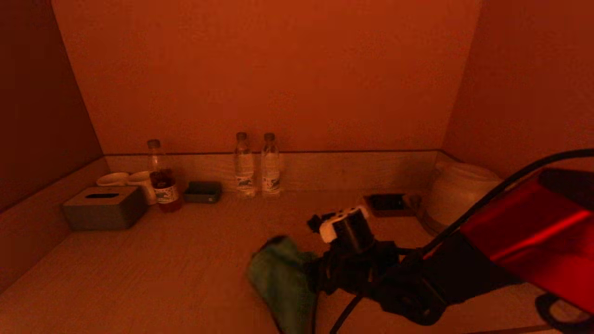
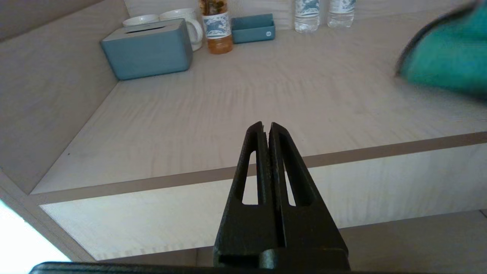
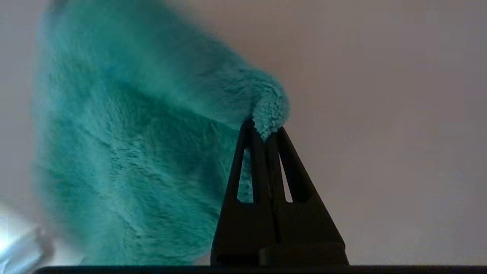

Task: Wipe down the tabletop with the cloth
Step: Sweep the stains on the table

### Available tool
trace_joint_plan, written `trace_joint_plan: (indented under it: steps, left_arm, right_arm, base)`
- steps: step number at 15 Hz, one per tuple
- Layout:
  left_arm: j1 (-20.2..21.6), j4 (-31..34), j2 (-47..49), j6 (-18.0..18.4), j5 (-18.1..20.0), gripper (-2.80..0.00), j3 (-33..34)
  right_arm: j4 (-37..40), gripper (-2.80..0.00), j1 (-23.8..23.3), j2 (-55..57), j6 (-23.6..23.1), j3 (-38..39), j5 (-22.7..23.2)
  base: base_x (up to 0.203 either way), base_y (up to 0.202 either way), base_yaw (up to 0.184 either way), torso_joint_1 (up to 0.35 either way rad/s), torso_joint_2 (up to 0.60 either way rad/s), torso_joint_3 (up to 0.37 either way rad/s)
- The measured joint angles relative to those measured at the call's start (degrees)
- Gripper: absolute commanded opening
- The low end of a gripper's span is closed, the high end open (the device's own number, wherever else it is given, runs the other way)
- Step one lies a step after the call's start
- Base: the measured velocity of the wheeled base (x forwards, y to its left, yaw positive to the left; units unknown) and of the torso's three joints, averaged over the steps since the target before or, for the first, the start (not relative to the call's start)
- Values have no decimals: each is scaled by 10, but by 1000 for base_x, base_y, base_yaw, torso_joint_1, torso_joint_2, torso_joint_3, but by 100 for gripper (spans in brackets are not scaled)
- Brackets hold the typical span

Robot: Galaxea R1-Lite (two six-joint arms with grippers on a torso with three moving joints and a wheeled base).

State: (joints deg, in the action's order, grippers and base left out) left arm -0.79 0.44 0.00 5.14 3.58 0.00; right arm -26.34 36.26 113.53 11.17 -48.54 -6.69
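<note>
Step in hand: the wipe itself looks under way; the cloth (image 1: 283, 280) is gripped and spread against the counter (image 1: 176, 260), not lying loose.

Right pincer (image 3: 266, 131): clamped on a bunched corner of the cloth, the fingers pressed together with a tuft of pile poking out between the tips. In the head view its arm reaches in from the right, over the near middle of the counter.

Cloth: green and fuzzy, at the near middle of the counter, trailing left of the right pincer and running down to the near edge. Its outline is smeared in all three views, so it is probably sliding, though I cannot tell in which direction.

Left pincer (image 2: 266, 127): fingers shut with nothing between them, held off the near edge of the counter and above its level; idle.

Far side: grey tissue box (image 1: 106, 208), cups (image 1: 127, 181) and a dark drink bottle (image 1: 162, 178) at the far left; two water bottles (image 1: 256, 163) at the far middle; a pale kettle (image 1: 457, 192) at the far right.

Next move calls for: keeping the grip firm and the cloth pressed flat while sweeping across the bare wood, likely leftward into the wide uncovered stretch, and stopping short of the tissue box and bottles.

Risk: only a corner is pinched, so the cloth may bunch or drag unevenly.
</note>
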Motion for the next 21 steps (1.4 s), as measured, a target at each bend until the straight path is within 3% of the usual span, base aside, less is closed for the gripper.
trace_joint_plan:
  steps: [4,9,11,16,21]
  left_arm:
    - [1,0,0,0,0,-280,0]
    - [0,0,0,0,0,-280,0]
    - [1,0,0,0,0,-280,0]
    - [0,0,0,0,0,-280,0]
    - [0,0,0,0,0,-280,0]
  right_arm:
    - [-63,-280,-80,28,0,9,1]
    - [-85,-280,-117,37,-13,-29,0]
    - [-82,-280,-122,47,-26,-55,-4]
    - [-78,-280,-128,138,-84,-219,-39]
    - [-76,-280,-128,168,-107,-239,-46]
  base:
    - [0,0,0,0,0,0]
    - [0,0,0,0,0,0]
    - [0,0,0,0,0,0]
    - [0,0,0,0,0,0]
    - [0,0,0,0,0,0]
